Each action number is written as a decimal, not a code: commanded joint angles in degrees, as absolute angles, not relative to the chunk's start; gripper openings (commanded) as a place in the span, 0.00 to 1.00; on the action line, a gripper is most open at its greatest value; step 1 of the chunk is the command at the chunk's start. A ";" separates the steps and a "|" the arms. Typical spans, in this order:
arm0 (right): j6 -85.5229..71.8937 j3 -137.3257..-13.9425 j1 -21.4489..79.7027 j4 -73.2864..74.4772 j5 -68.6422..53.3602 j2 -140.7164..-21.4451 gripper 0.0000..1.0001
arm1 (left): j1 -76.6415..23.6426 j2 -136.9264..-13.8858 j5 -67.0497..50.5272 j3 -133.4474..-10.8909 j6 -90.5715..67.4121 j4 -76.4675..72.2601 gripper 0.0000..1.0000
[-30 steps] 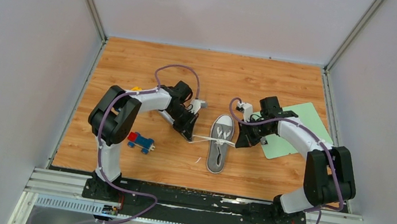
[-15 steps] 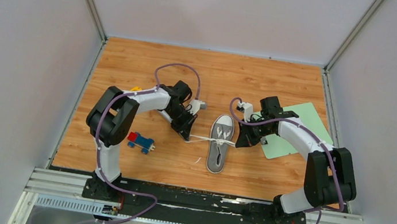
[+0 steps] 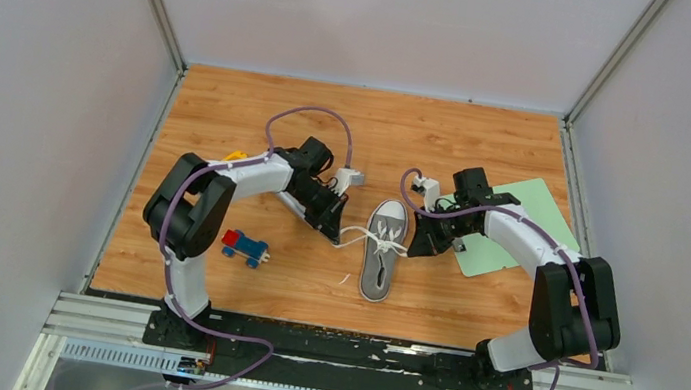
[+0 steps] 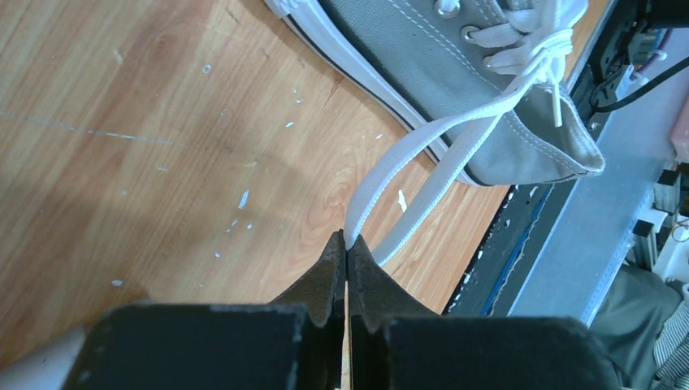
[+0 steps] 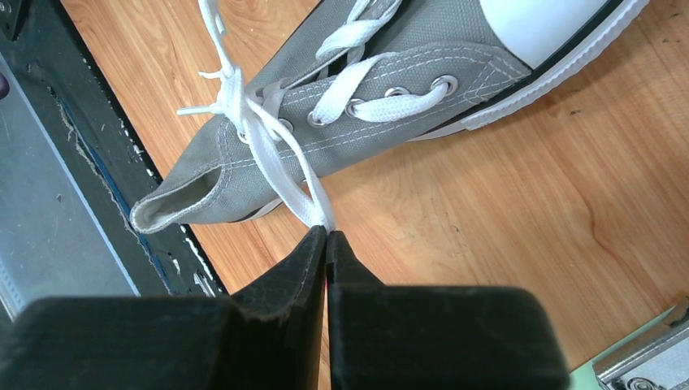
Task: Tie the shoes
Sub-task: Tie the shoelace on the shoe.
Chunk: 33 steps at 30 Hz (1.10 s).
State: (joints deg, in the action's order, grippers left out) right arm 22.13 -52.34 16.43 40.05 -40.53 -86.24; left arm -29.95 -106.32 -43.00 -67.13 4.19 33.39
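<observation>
- Small grey canvas low-top sneaker (image 5: 422,57): white rubber toe cap (image 5: 544,20) at upper right, heel opening toward lower left, metal eyelets along the grey facing.
- White flat laces (image 5: 382,110): crossed through the eyelets and knotted near the collar, with one loop running down from the knot.
- Black two-finger right gripper (image 5: 327,236): fingertips pressed together on the end of that loop.
- Orange-brown wood-grain table top (image 5: 504,211): the sneaker rests on it.
- Black rail (image 5: 97,162): runs along the table edge at left.
</observation>
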 commanded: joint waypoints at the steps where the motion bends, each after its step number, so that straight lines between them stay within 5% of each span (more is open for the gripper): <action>1: 22.23 -54.12 16.25 39.58 -42.69 -84.93 0.04 | -29.79 -102.44 -47.31 -66.02 3.64 29.60 0.00; 9: 22.52 -55.03 16.23 39.59 -44.36 -85.00 0.13 | -29.79 -103.01 -52.13 -65.57 1.03 25.16 0.03; 18: 27.78 -58.23 18.30 39.73 -42.65 -79.42 0.38 | -29.79 -103.53 -52.32 -66.75 -0.32 23.13 0.15; 33: 24.83 -62.76 30.12 36.05 -33.27 -89.46 0.46 | -29.75 -104.60 -40.30 -79.67 1.53 28.30 0.32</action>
State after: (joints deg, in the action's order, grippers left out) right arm 25.54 -59.59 28.82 38.61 -37.74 -87.88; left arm -29.98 -105.73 -47.18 -76.47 -0.34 26.11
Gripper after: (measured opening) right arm 0.472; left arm 0.295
